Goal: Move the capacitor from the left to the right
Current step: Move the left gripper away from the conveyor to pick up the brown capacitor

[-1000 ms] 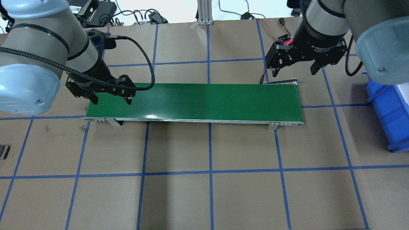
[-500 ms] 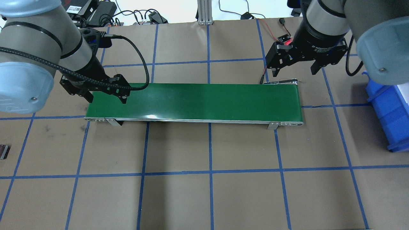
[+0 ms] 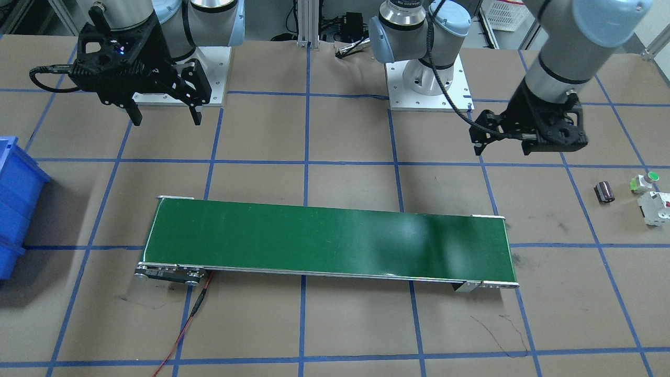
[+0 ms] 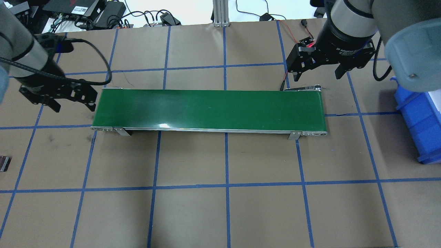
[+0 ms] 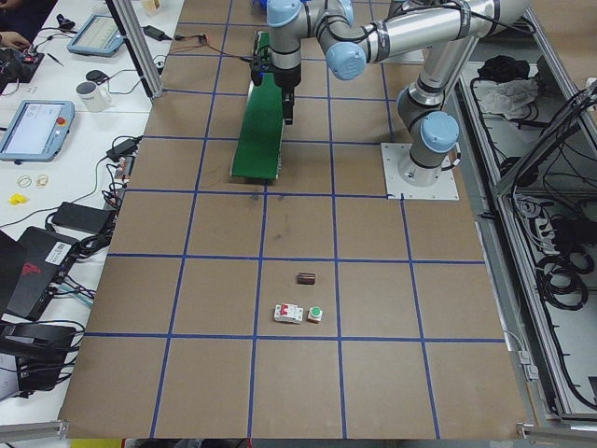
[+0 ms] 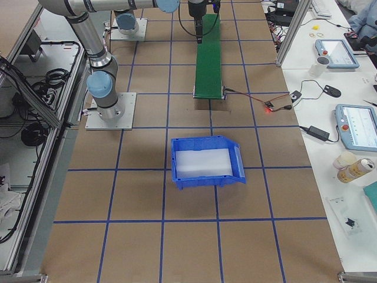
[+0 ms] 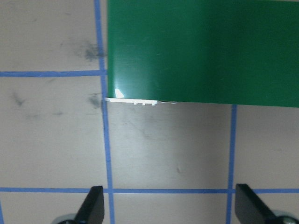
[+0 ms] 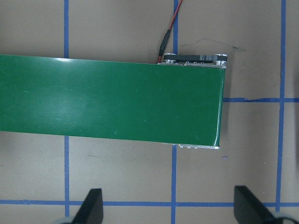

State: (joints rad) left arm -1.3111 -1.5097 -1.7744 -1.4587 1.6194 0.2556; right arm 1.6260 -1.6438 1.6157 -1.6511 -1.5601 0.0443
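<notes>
At my far L, small dark-brown cylindrical capacitor (image 3: 604, 191) lies on brown-paper worktop (image 4: 193, 213), near white boxy switch (image 3: 654, 207). L jaws apart, empty, beside long green conveyor belt (image 4: 210, 108)'s L end. R jaws apart, empty, near belt's R end; white print on that wrist too small to read.

Bright, even overhead light, no hard shadows anywhere. Conveyor belt (image 4: 213, 108) has a small specular spot on its near edge, left of centre, in overhead view. Front view shows a faint darker patch on it, right of picture's centre. Blue bin (image 3: 15, 204) throws a soft, diffuse shadow on table (image 3: 335, 324). Left wrist view slightly soft overall; left gripper (image 7: 169, 196) tips blurred at bottom edge.
</notes>
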